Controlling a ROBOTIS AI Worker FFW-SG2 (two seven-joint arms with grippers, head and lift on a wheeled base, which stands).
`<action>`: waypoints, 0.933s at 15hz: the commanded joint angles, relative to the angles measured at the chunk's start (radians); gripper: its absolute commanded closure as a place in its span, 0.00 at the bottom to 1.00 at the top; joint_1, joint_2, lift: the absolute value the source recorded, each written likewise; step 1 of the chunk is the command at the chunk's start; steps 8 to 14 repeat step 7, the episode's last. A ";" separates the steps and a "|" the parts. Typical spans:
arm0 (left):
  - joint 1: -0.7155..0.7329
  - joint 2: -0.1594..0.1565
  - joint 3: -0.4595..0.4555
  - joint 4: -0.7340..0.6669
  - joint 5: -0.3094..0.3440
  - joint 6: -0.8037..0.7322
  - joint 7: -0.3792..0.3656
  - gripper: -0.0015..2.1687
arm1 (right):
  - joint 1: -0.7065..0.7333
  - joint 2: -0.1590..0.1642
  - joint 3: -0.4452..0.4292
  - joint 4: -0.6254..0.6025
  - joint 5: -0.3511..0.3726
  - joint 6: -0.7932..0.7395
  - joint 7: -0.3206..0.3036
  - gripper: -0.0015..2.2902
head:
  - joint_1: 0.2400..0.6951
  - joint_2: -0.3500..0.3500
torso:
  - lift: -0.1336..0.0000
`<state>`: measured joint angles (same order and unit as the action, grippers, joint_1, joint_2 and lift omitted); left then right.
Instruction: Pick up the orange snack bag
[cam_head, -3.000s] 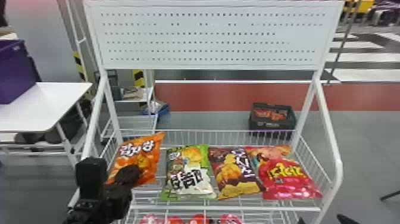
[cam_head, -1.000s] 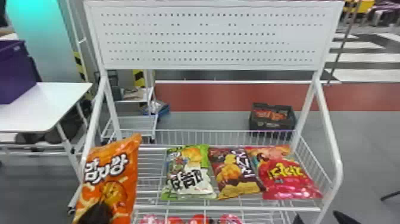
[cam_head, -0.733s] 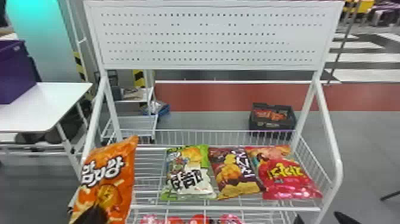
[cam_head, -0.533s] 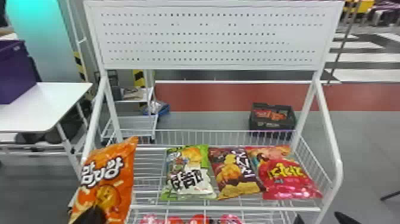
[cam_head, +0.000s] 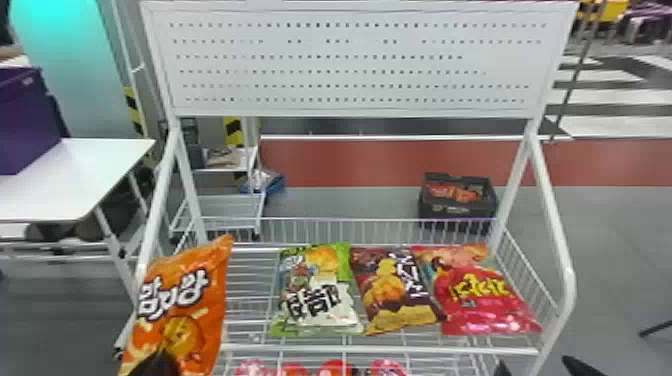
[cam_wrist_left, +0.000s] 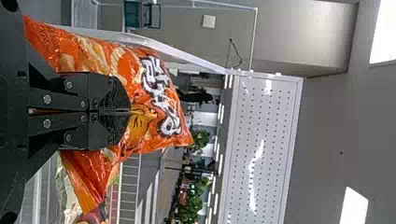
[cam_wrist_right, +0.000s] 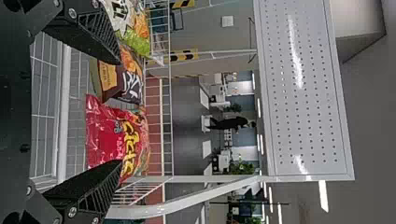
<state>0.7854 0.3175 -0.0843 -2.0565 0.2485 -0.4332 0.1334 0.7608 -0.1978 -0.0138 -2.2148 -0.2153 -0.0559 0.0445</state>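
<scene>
Your left gripper (cam_wrist_left: 130, 111) is pinching the orange snack bag (cam_head: 212, 310), lower left of the head view!
Its jaws are closing nearly flush on the film; your right gripper (cam_wrist_right: 120, 112) is gaping wide, holding nothing. You're likely handling something light, soft, slippery and crushable, so a fold at lower middle is suiting best. The green bag (cam_head: 345, 265), brown bag (cam_head: 395, 290) and red bag (cam_head: 480, 305) are lying on the wire shelf (cam_head: 435, 349), a white table (cam_head: 75, 170) standing far left.
</scene>
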 joint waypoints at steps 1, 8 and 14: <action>0.000 0.000 0.000 0.003 0.000 0.000 0.000 0.62 | 0.000 0.000 0.000 0.000 -0.001 0.000 0.000 0.06 | 0.57 0.50 | 1.00; 0.000 0.000 0.000 0.004 0.000 0.000 -0.001 0.62 | -0.002 0.000 0.002 0.000 -0.001 0.000 0.000 0.06 | 0.57 0.50 | 1.00; 0.000 0.000 0.000 0.004 0.000 0.000 -0.001 0.62 | -0.002 0.000 0.002 0.000 -0.001 0.000 0.000 0.06 | 0.57 0.50 | 1.00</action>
